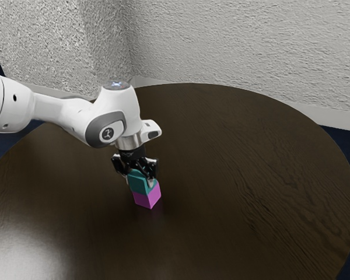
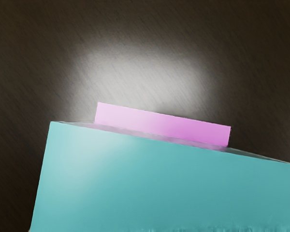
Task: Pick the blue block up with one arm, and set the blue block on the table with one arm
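Blue block [image 2: 159, 186], teal-toned, flat-faced, clamped by the gripper [image 1: 140, 181], above a pink block [image 1: 146, 200]

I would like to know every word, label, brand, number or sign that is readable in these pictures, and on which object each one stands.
No text can be read.
Round dark badge on the white robot arm: a pale mark, too small to read.
Light bluish mark on the arm's top cap: too small to read.
Teal block, magenta block and dark wooden table: no writing seen.
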`<state>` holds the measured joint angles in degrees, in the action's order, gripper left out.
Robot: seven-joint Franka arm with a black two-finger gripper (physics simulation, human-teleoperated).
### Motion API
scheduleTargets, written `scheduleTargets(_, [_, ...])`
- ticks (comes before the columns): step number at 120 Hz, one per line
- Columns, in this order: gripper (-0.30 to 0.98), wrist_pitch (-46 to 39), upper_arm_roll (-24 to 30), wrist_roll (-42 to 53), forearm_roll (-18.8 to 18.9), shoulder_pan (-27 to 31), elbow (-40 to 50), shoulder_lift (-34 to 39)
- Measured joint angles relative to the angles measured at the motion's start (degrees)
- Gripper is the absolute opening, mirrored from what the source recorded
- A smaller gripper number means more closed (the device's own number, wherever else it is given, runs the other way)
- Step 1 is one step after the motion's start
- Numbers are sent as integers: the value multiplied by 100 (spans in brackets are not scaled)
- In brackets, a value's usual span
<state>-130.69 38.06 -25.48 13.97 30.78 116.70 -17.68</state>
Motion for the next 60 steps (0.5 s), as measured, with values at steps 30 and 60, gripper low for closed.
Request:
scheduleTargets(30, [38, 19, -173, -13, 65, 140, -78, 291])
scheduleTargets(60, [39, 50, -506, 74, 75, 523, -72, 202])
